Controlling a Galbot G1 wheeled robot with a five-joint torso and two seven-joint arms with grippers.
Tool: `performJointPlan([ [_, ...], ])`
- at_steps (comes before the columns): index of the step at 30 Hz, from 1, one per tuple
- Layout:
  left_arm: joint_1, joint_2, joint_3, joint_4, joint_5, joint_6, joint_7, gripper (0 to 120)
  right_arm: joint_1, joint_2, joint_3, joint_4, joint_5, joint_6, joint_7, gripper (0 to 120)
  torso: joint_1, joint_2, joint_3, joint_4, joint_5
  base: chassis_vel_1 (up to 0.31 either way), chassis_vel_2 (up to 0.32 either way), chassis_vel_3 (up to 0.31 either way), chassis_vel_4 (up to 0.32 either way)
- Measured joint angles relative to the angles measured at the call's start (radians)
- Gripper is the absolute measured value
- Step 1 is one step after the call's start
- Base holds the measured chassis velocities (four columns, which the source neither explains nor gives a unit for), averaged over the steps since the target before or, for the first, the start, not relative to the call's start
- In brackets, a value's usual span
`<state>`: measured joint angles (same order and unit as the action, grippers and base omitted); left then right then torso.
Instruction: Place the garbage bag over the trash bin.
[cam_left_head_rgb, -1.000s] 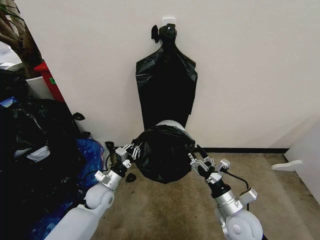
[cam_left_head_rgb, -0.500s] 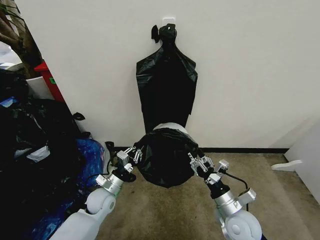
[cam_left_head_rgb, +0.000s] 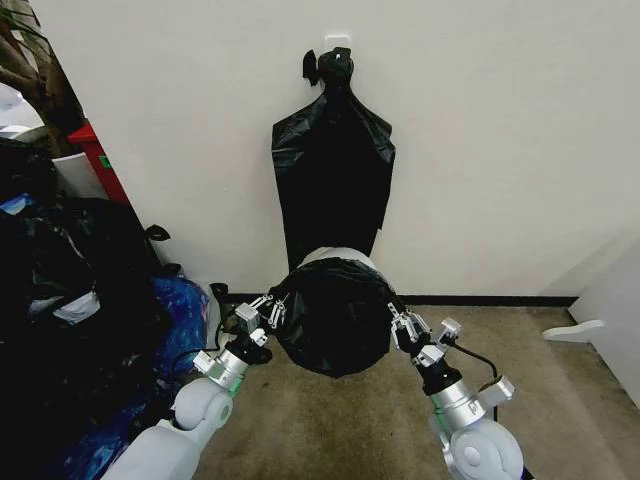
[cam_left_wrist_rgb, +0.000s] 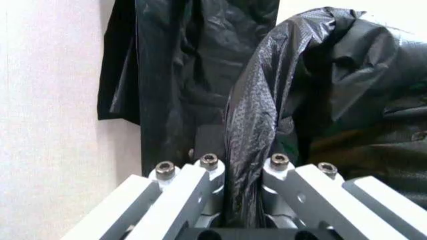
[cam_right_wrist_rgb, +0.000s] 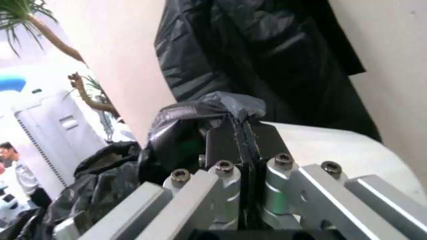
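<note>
The garbage bag (cam_left_head_rgb: 335, 318) is a glossy black film stretched between my two grippers in the head view, draped over the trash bin. Of the bin, a cream-white strip of rim (cam_left_head_rgb: 335, 255) shows above the bag, close to the wall. My left gripper (cam_left_head_rgb: 268, 310) is shut on the bag's left edge. The left wrist view shows the film (cam_left_wrist_rgb: 250, 150) pinched between its fingers. My right gripper (cam_left_head_rgb: 405, 325) is shut on the bag's right edge (cam_right_wrist_rgb: 227, 107), with the bin's white surface (cam_right_wrist_rgb: 327, 145) just beyond it.
Flat black bags (cam_left_head_rgb: 335, 160) hang from a wall hook right behind the bin. A large heap of stuffed black bags (cam_left_head_rgb: 70, 300) and a blue bag (cam_left_head_rgb: 180, 310) crowd the left side. A white object (cam_left_head_rgb: 575, 330) lies on the carpet at right.
The bag has come down a little over the bin and spread wider. Both grippers shifted slightly with it, and the right one has now closed on its edge.
</note>
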<state>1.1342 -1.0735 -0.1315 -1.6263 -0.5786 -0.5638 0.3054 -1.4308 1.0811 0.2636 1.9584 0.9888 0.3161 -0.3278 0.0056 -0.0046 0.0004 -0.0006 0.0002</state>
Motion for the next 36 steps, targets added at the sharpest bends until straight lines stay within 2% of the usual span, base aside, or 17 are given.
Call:
performJointPlan([
  [6, 0.004, 0.001, -0.006, 0.001, -0.024, 0.000, 0.043, 4, 0.040, 0.000, 0.023, -0.076, -0.001, 0.015, -0.003, 0, 0.000, 0.000, 0.000, 0.0000, 0.0000, 0.000, 0.000, 0.000, 0.000],
  [13, 0.018, 0.009, -0.007, -0.026, -0.046, 0.026, 0.055, 4, 0.099, 0.003, 0.043, -0.222, -0.075, 0.098, -0.108, 0, 0.000, 0.000, 0.000, 0.0000, 0.0001, 0.000, 0.000, 0.000, 0.000],
  [17, 0.021, 0.011, -0.005, -0.033, -0.050, 0.032, 0.054, 4, 0.109, 0.006, 0.047, -0.246, -0.100, 0.118, -0.128, 0, 0.000, 0.000, 0.000, 0.0001, 0.0001, 0.000, 0.000, 0.000, 0.000],
  [21, 0.028, 0.011, 0.001, -0.056, -0.061, 0.054, 0.032, 4, 0.150, 0.025, 0.059, -0.329, -0.234, 0.222, -0.164, 2, 0.000, 0.000, 0.000, 0.0000, 0.0001, 0.000, 0.000, 0.000, 0.000],
  [22, 0.029, 0.011, 0.003, -0.059, -0.060, 0.058, 0.024, 4, 0.161, 0.033, 0.066, -0.352, -0.294, 0.261, -0.155, 8, 0.000, 0.000, 0.000, 0.0001, 0.0002, 0.000, 0.000, 0.000, 0.000],
  [24, 0.030, 0.011, 0.003, -0.061, -0.058, 0.060, 0.018, 4, 0.164, 0.035, 0.069, -0.360, -0.320, 0.275, -0.143, 10, 0.000, 0.000, 0.000, 0.0001, 0.0001, 0.000, 0.000, 0.000, 0.000],
  [26, 0.032, 0.010, 0.005, -0.073, -0.050, 0.072, -0.025, 4, 0.171, 0.047, 0.091, -0.397, -0.466, 0.324, -0.051, 21, 0.000, 0.000, 0.000, 0.0000, 0.0001, 0.000, 0.000, 0.000, 0.000],
  [27, 0.034, 0.010, 0.007, -0.077, -0.047, 0.076, -0.041, 4, 0.170, 0.050, 0.098, -0.402, -0.529, 0.328, 0.006, 22, 0.000, 0.000, 0.000, 0.0000, 0.0002, 0.000, 0.000, 0.000, 0.000],
  [29, 0.039, 0.010, 0.013, -0.093, -0.033, 0.097, -0.099, 4, 0.147, 0.054, 0.101, -0.382, -0.667, 0.288, 0.256, 32, 0.000, 0.000, 0.000, -0.0001, 0.0001, 0.000, 0.000, 0.000, 0.000],
  [32, 0.043, 0.011, 0.019, -0.104, -0.022, 0.109, -0.135, 4, 0.129, 0.052, 0.097, -0.344, -0.674, 0.248, 0.369, 39, 0.000, 0.000, 0.000, -0.0003, 0.0002, 0.000, 0.000, 0.000, 0.000],
  [33, 0.046, 0.010, 0.025, -0.113, -0.011, 0.119, -0.162, 4, 0.109, 0.048, 0.097, -0.290, -0.647, 0.209, 0.450, 44, 0.000, 0.000, 0.000, -0.0001, 0.0001, 0.000, 0.000, 0.000, 0.000],
  [36, 0.054, 0.002, 0.033, -0.134, 0.003, 0.144, -0.211, 4, 0.057, 0.040, 0.101, -0.116, -0.532, 0.143, 0.550, 56, 0.000, 0.000, 0.000, -0.0001, 0.0000, 0.000, 0.000, 0.000, 0.000],
])
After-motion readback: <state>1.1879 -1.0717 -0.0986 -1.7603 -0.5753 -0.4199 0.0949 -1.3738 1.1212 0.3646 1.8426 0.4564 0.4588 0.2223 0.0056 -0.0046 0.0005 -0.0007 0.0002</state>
